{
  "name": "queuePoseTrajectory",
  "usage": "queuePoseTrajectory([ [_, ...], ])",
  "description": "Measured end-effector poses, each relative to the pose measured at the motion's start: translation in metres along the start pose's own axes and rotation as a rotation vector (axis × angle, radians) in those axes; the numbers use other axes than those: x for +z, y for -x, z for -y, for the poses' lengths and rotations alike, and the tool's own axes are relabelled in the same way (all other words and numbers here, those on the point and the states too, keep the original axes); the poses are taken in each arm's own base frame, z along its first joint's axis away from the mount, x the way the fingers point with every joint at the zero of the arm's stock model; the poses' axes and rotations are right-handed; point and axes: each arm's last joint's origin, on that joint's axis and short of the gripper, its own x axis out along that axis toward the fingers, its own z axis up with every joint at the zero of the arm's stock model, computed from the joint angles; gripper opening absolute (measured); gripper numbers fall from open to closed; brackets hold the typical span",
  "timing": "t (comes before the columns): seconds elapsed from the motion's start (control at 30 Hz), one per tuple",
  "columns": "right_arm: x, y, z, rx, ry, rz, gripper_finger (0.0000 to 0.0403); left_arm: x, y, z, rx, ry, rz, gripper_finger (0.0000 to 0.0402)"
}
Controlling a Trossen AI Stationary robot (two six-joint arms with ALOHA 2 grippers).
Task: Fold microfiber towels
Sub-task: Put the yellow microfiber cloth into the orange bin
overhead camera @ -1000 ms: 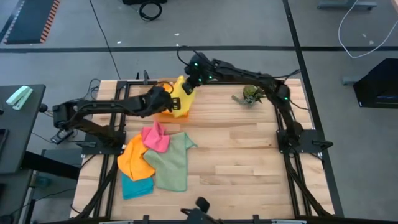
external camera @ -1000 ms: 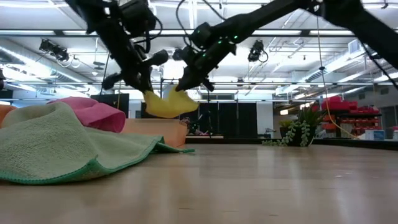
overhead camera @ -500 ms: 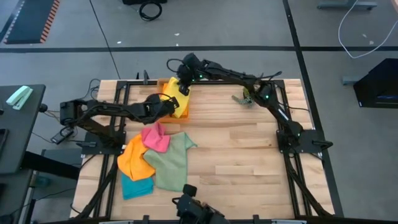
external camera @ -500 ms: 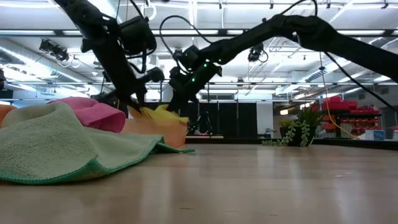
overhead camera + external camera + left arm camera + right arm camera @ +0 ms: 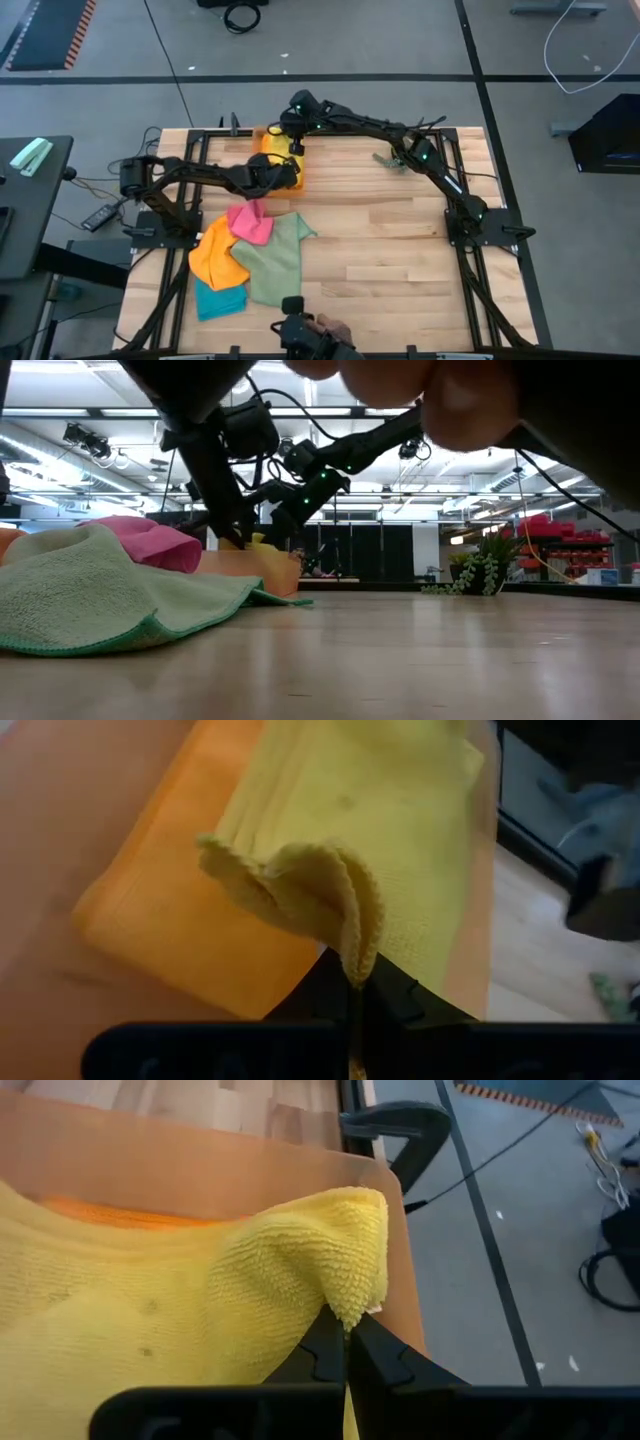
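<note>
Left wrist view: the left tool (image 5: 352, 982) is seen clamped on a bunched edge of the yellow towel (image 5: 380, 850), whose fabric is pinched into a ridge right at the fingertips. In the right wrist view the right tool (image 5: 346, 1342) is likewise closed on another corner of the same yellow towel, the pinched corner standing up above the fingers. The towel is spread inside the orange tray (image 5: 190, 1170), and a folded orange cloth (image 5: 190, 930) is seen beneath it in the tray.

From the high view, both tools meet at the tray (image 5: 270, 135) near the far left part of the wooden surface (image 5: 400, 250), the left tool (image 5: 277, 176) at the tray's nearer end and the right tool (image 5: 292, 138) at its farther end.

Nearer the front left, a heap of other towels is laid on the surface: a pink towel (image 5: 250, 222), an orange towel (image 5: 215, 255), a sage green towel (image 5: 275, 262) and a teal towel (image 5: 218, 300). A small green plant (image 5: 400, 158) is set near the far right edge. A person's hand (image 5: 440, 390) is held close before the low camera.
</note>
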Motion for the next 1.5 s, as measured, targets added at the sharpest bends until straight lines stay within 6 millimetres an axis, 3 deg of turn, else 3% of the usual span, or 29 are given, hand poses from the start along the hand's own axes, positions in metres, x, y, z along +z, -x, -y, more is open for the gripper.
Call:
queuePoseTrajectory([
  [0.2,0.004,-0.001,-0.007,0.028,0.056,0.016,0.0006,0.005,0.004,0.01,0.004,-0.162,0.002,0.0078],
  [0.5,0.002,-0.001,-0.006,0.022,0.002,0.003,0.0048,0.01,0.014,0.005,0.156,-0.156,-0.003,0.016],
  [0.7,0.0,0.0,-0.001,0.015,-0.055,0.001,0.0111,0.015,0.025,0.017,0.175,-0.153,-0.005,0.0192],
  [0.9,0.007,0.006,0.001,0.016,0.036,0.037,0.0189,0.025,0.033,0.033,0.152,-0.281,0.039,0.0202],
  [1.0,0.018,0.026,0.006,-0.014,0.023,0.015,0.0213,0.034,0.032,0.038,0.154,-0.371,0.061,0.0192],
  [1.13,0.025,0.072,0.017,-0.016,-0.039,-0.089,0.0222,0.056,0.008,0.041,0.097,-0.497,-0.071,0.0164],
  [1.37,0.011,0.156,0.039,0.013,-0.36,-0.328,0.0209,0.113,-0.039,0.042,-0.291,-0.671,-0.253,0.0087],
  [1.5,0.004,0.195,0.035,0.007,-0.484,-0.439,0.0184,0.129,-0.069,0.033,-0.415,-0.756,-0.335,0.0023],
])
